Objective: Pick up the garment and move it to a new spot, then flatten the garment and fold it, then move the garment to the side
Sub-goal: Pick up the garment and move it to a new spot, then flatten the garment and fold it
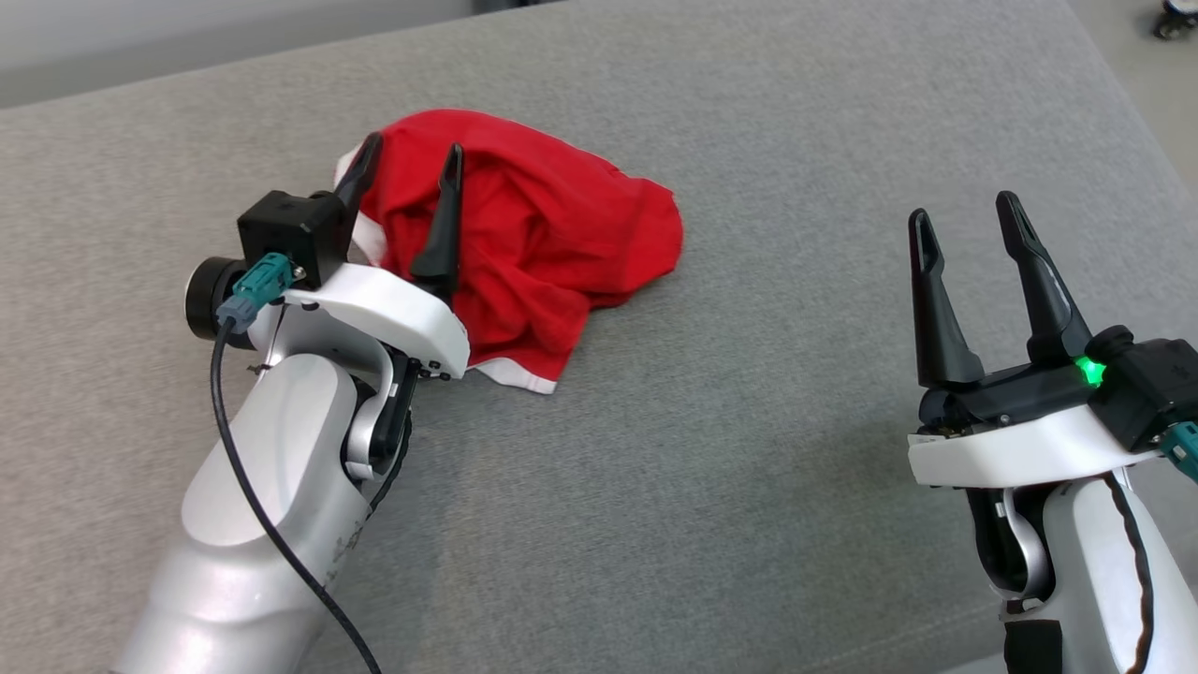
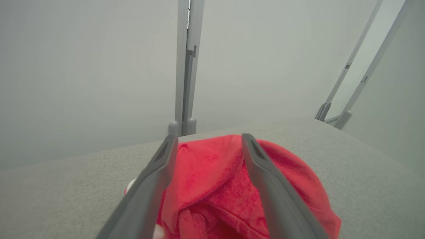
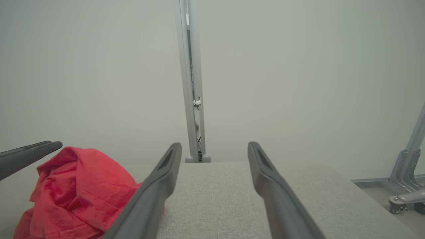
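The garment [image 1: 533, 243] is a red cloth with white trim, lying crumpled in a heap on the grey padded surface [image 1: 749, 449]. My left gripper [image 1: 412, 159] hovers over the heap's left part, open, its two dark fingers spread with red cloth showing below and between them. In the left wrist view the garment [image 2: 212, 186] bunches under the spread fingers of that left gripper [image 2: 207, 141]. My right gripper [image 1: 964, 220] stands open at the right, well apart from the cloth, nothing between its fingers. The right wrist view has the right gripper [image 3: 214, 149] with the garment [image 3: 73, 196] at lower left.
The grey surface stretches wide around the heap, with bare room between the two grippers. A pale wall and a grey upright post [image 3: 192, 83] stand behind it. A wheeled frame base [image 3: 405, 196] sits on the floor beyond the right edge.
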